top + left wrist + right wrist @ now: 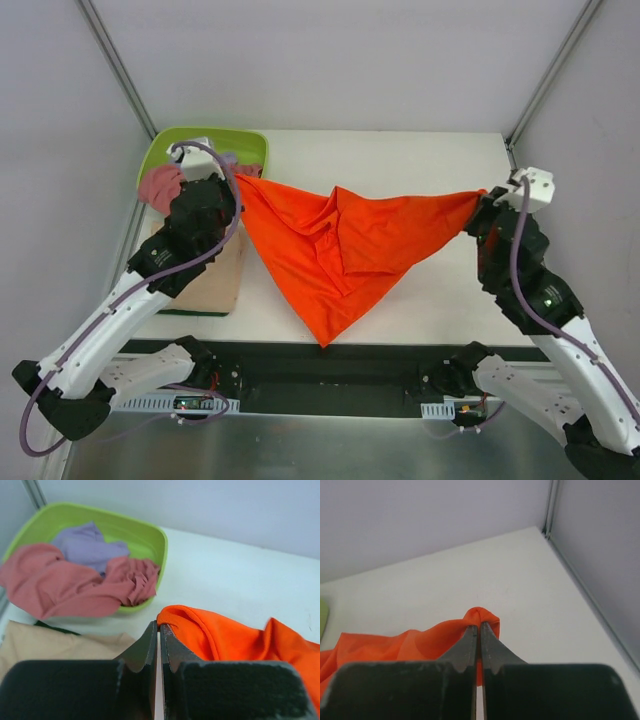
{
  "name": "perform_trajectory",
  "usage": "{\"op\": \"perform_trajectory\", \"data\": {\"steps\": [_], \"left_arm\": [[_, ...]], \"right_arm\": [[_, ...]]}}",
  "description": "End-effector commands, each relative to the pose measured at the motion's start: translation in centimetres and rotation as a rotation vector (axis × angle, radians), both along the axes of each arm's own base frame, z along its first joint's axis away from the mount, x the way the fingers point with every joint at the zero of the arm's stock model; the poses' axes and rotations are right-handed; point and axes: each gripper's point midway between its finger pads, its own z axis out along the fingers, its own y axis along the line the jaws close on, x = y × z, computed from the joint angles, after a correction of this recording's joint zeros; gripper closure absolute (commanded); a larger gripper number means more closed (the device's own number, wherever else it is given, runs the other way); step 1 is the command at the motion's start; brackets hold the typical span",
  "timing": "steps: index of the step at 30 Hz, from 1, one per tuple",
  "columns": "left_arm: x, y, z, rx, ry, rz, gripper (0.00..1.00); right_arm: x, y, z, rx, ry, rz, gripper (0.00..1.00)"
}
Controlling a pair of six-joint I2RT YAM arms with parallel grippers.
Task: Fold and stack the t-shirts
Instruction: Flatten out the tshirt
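The orange t-shirt [340, 250] is held spread over the desk [400, 160].
One corner is pinched in the tightly closed left claw [159, 626], the opposite corner in the tightly closed right claw [479, 626]; the middle is sagged.

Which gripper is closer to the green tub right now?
Left. The left gripper pinches a corner of the orange t-shirt right beside the green tub; the right gripper holds the opposite corner, far across the table.
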Motion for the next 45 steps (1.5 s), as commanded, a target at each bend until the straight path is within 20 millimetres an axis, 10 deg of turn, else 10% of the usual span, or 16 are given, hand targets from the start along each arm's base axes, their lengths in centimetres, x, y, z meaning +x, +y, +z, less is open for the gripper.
{"op": "perform_trajectory", "data": {"steps": [1, 10, 19, 23, 26, 28, 30, 38, 45], "left_arm": [[-1.5, 3.1, 5.9, 0.030, -0.172, 0.068, 1.00], [-1.4, 3.7, -1.4, 0.073, -0.082, 0.109, 1.00], [1.0, 2.0, -14.6, -0.005, 0.233, 0.060, 1.00], [1.4, 0.5, -19.4, -0.032, 0.377, 0.002, 1.00], [1.5, -0.3, -21.3, -0.022, 0.444, -0.028, 1.00], [1.4, -0.6, -21.9, -0.029, 0.463, -0.038, 1.00], [1.4, -0.7, -22.0, -0.038, 0.467, -0.037, 1.00], [0.8, -1.0, -22.0, -0.059, 0.465, -0.066, 1.00], [-0.1, -1.1, -23.1, -0.083, 0.490, -0.072, 1.00]], "right_arm": [[-2.1, -4.7, 6.6, -0.081, -0.133, -0.147, 0.99], [-3.8, -8.0, 0.1, -0.122, -0.019, -0.329, 1.00], [-0.4, -6.9, -15.2, -0.079, 0.405, -0.255, 0.97], [0.5, -6.5, -21.2, -0.056, 0.611, -0.236, 0.80], [0.7, -5.9, -22.5, -0.064, 0.688, -0.206, 0.32], [1.1, -4.9, -22.1, -0.056, 0.689, -0.144, 0.20], [1.5, -2.8, -21.2, -0.048, 0.651, -0.028, 0.03], [-3.9, 16.1, -19.8, 0.008, 0.579, 0.861, 0.04], [-4.3, 25.8, -21.8, -0.122, 0.604, 0.924, 0.01]]}}
